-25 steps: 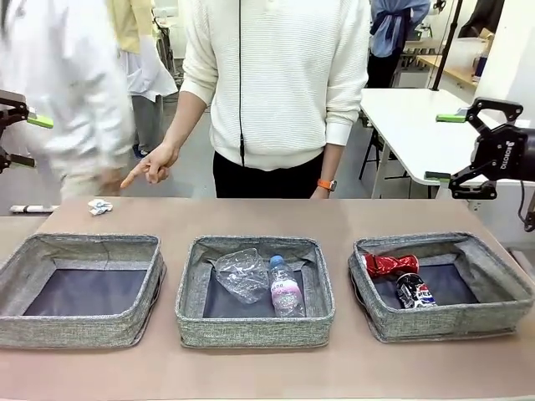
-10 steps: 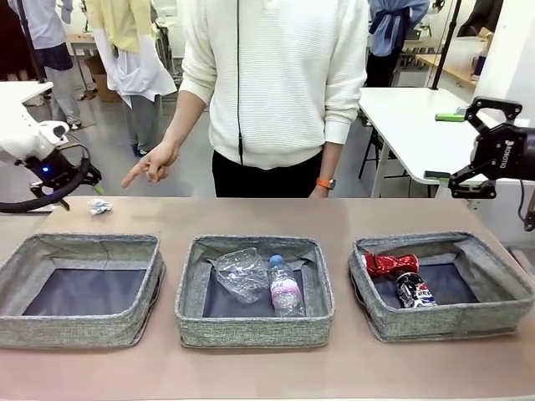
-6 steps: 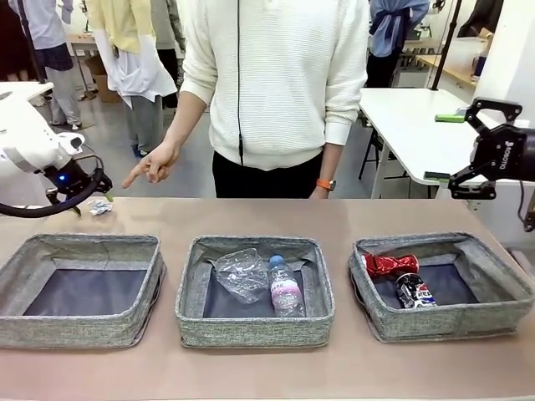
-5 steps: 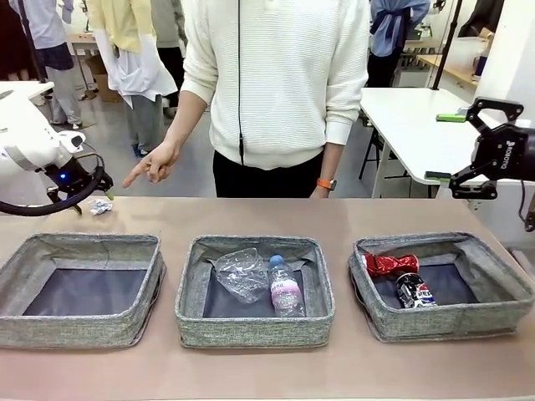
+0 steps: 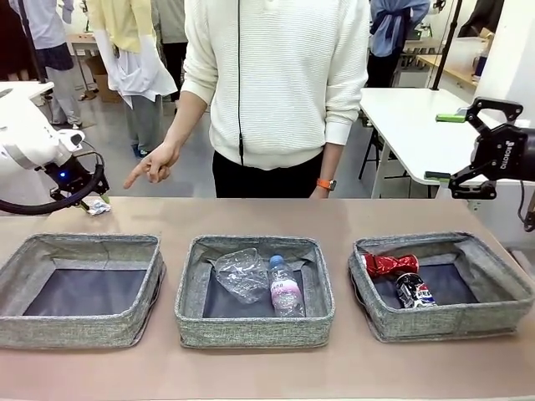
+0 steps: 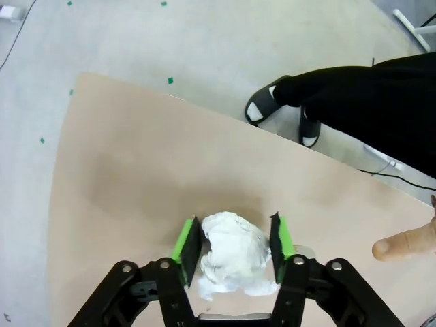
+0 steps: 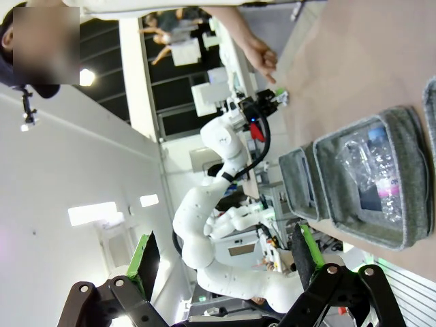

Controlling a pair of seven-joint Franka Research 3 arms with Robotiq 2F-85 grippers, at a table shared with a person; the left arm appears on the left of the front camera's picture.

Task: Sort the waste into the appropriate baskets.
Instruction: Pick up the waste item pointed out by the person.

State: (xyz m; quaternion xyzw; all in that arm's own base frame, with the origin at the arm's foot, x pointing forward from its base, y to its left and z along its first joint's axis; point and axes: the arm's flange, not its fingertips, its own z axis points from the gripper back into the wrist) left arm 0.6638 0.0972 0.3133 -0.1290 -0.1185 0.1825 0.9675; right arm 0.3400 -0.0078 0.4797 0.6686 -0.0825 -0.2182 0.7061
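The small white paper wad, light and crushable, is being bracketed across its middle by the left gripper near the table's far-left corner; full clamping cannot be told.

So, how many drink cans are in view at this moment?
2, both in the grey woven-fabric basket on the robot's right: the red bow-shaped drink can at the back, the dark blue Pepsi can just in front of it. Nothing seems hidden.
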